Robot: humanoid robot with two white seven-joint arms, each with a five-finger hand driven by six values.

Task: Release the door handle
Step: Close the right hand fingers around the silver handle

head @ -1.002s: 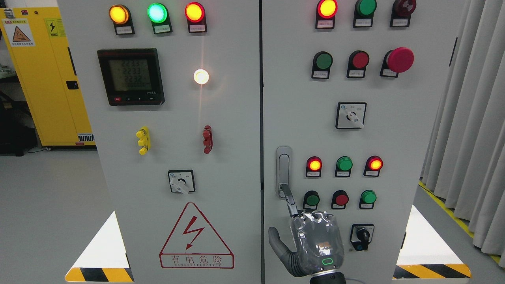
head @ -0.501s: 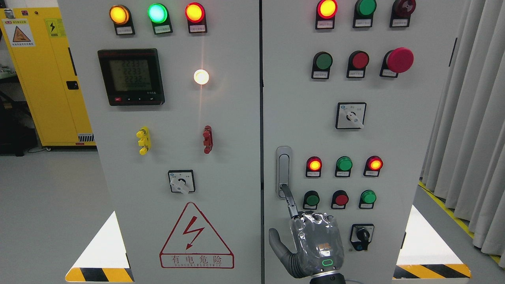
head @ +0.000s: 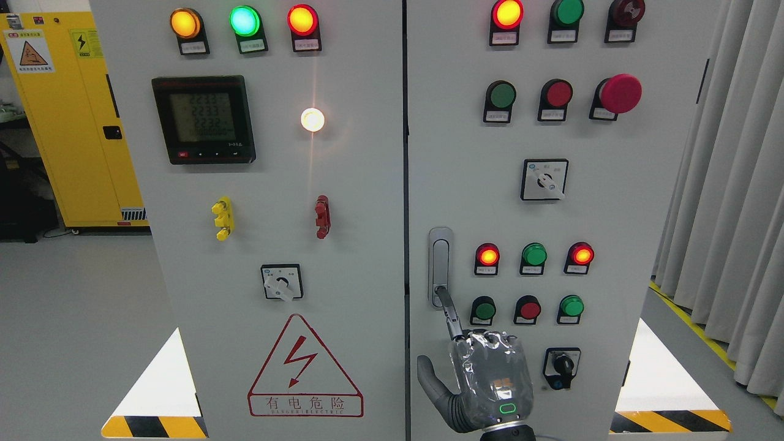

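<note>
Two grey cabinet doors point(head: 343, 245), curtain point(head: 729, 214) alongside.

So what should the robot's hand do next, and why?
Probably pull the right hand straight back and down a little. Its one stretched-out finger touches the bottom of the silver oblong door handle on the grey cabinet door, so letting go means lifting that fingertip clear.
</note>
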